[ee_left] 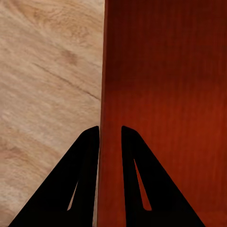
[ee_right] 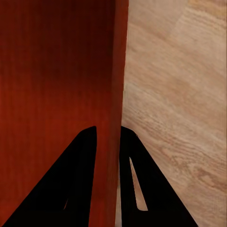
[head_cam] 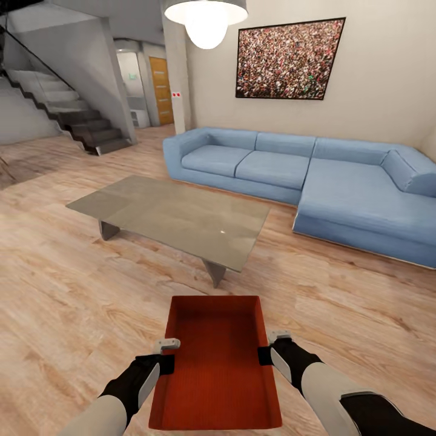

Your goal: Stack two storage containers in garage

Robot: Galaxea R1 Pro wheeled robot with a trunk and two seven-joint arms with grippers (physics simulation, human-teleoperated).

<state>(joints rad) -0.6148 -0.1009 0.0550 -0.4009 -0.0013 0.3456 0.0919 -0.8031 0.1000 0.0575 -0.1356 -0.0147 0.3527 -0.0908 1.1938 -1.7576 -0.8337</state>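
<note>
Now: you carry one storage container point(head_cam: 216, 363) low before trunk, above living room wood floor point(head_cam: 72, 290). Left gripper point(ee_left: 110, 137) clamps its left wall, right gripper point(ee_right: 108, 137) its right wall. Next: keep bin level, steer clear of coffee table point(head_cam: 172, 218), head toward garage.

White forearms, black wrists, black triangular fingers point(ee_left: 85, 179).
</note>
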